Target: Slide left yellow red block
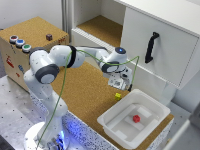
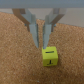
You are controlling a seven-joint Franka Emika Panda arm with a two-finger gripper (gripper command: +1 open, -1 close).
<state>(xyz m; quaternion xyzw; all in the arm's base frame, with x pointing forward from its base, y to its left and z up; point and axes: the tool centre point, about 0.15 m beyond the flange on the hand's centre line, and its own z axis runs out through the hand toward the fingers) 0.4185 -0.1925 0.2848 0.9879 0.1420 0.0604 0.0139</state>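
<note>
Now, with the pincer [image 2: 39, 35] shut and poised just above the yellow block [image 2: 50, 56] on the cork worktop [image 2: 15, 62], lower one finger beside it and push steadily left, avoiding tipping.

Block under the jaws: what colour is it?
Yellow block, with a small dark mark on its front face; clearest in the wrist view.
</note>
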